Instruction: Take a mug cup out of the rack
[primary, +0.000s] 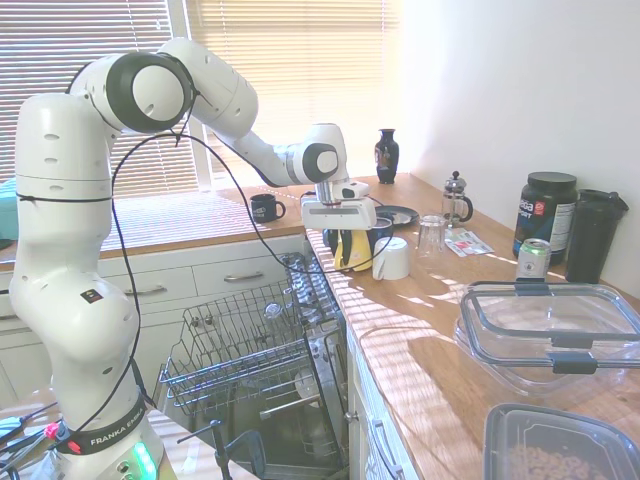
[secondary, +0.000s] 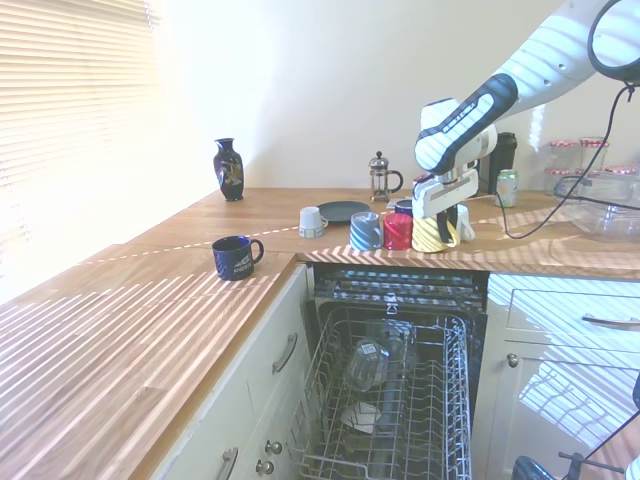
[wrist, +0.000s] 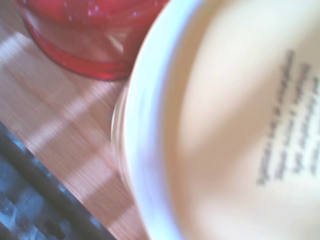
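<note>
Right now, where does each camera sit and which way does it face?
First exterior view: beside the arm's base, looking along the counter toward the blinds; whole arm shows, hand at the mug cup.
Second exterior view: opposite end, looking back over the open rack; only forearm and hand show.
Wrist view: close above the mug cup, blurred; no arm visible.
Shared: both exteriors show the yellow mug cup.

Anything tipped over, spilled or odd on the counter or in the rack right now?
Nothing spilled or broken. The yellow mug sits upside down on the counter under the gripper, beside the red cup; those cups are all inverted. In the rack, a glass lies tilted.
</note>
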